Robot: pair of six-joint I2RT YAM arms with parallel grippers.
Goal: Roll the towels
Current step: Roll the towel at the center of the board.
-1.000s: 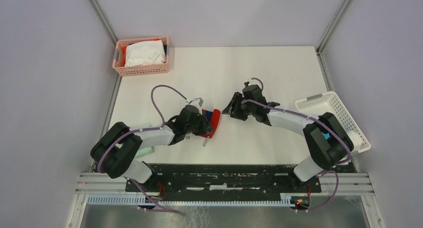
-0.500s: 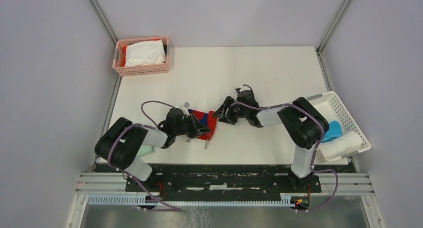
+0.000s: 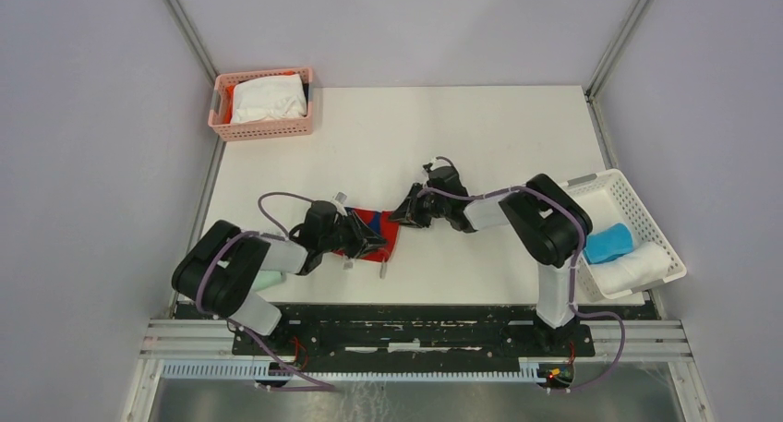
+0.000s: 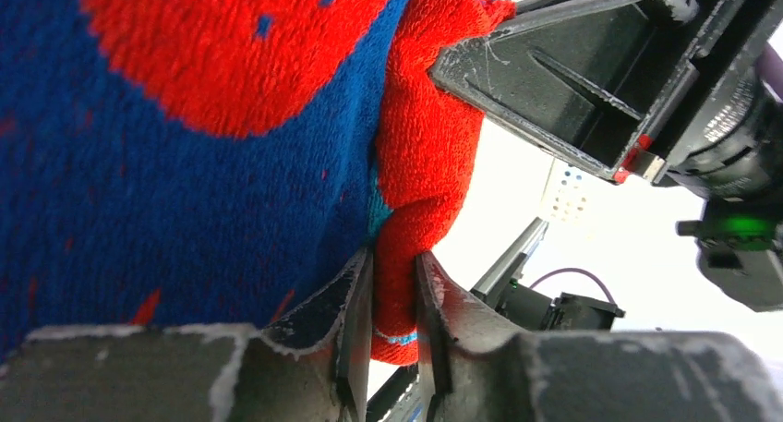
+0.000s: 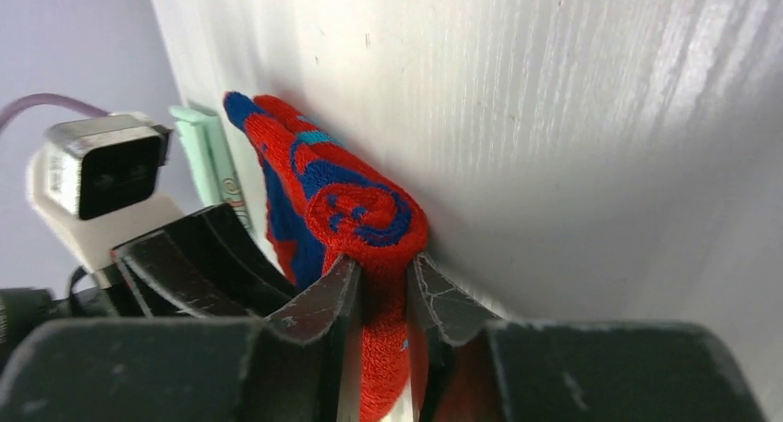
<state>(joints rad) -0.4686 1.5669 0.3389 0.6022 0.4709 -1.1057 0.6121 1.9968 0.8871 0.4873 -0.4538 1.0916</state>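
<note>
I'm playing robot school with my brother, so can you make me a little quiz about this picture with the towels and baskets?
1. Fill in: the cloth on top in the pink basket is ___.
2. True or false: the left gripper and the right gripper are both pinching the red towel.
3. Where is the turquoise towel? A in the pink basket; B in the white basket; C in the right gripper.
Key: 1 white; 2 true; 3 B.
</note>
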